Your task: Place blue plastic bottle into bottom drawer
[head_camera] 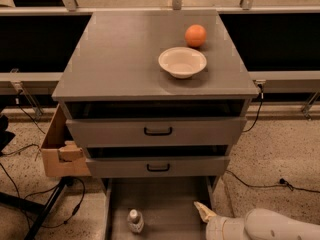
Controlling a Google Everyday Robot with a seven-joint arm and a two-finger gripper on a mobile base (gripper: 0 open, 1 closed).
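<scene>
End effector near bottle in bottom drawer

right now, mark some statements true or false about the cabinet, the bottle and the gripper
1. The small clear plastic bottle with a white cap is inside the pulled-out grey bottom drawer. True.
2. The round orange fruit lies in the white bowl. False: it sits behind the bowl, on the grey cabinet top.
3. The gripper is holding the bottle. False: it is at the drawer's right edge, apart from the bottle.
4. A brown cardboard box sits at the cabinet's left side. True.
</scene>
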